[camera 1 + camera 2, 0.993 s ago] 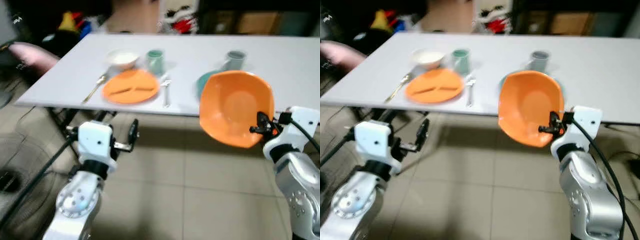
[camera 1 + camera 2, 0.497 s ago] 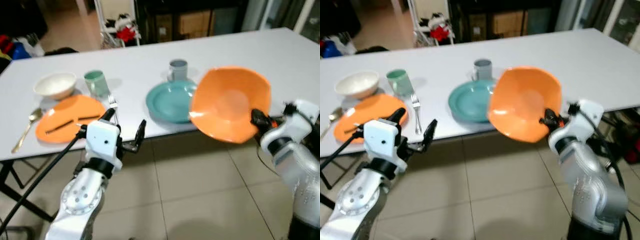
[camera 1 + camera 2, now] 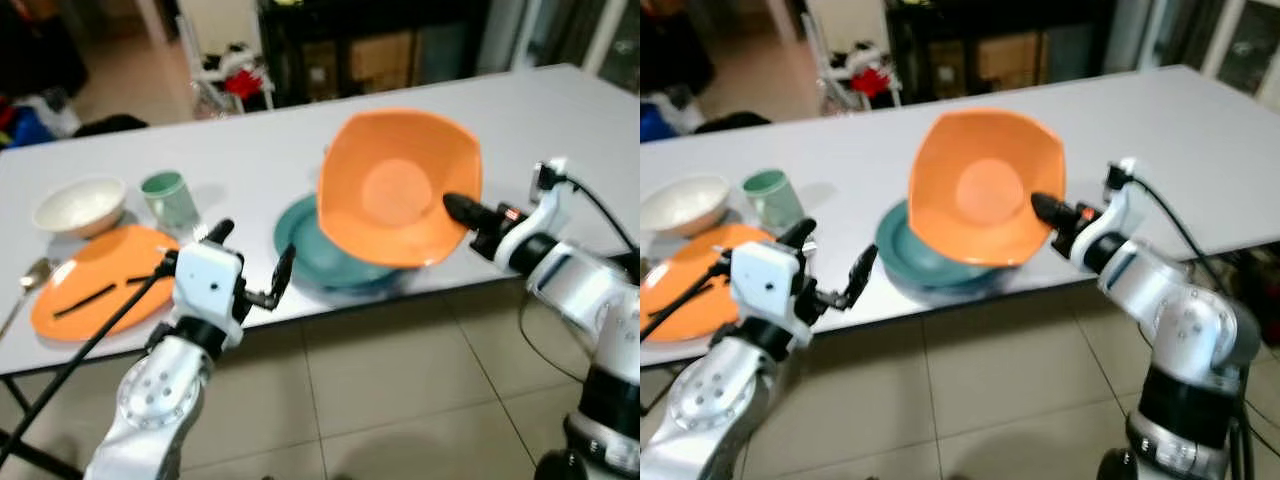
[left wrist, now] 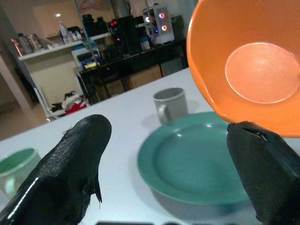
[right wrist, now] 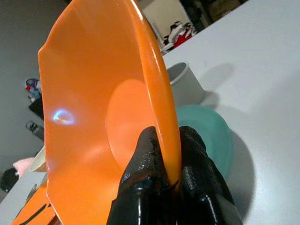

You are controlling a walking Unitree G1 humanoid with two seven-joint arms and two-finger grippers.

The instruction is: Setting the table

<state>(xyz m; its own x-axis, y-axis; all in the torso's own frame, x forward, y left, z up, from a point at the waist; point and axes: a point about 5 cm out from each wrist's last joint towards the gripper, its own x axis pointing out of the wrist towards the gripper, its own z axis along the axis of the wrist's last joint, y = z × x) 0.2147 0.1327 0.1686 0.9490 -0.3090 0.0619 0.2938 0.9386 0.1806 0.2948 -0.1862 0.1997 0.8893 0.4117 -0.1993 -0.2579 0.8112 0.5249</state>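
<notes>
The bowl (image 3: 400,185) is plain orange, the plate (image 4: 194,164) is teal, the mug (image 4: 169,104) is grey and the desk (image 3: 260,160) is white. The flat plate (image 3: 95,290) at the left is orange too.

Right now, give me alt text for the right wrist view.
The right gripper pinches the rim of a tilted orange bowl. Behind it, a teal plate and a grey mug sit on the white table.

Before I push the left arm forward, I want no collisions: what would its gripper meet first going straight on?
Probably the orange bowl: the left gripper points across the table edge well above the teal plate, open, with the grey mug behind. The orange bowl, held by the right gripper, hangs at about the left gripper's height, at the right of its path; depth is uncertain.
</notes>
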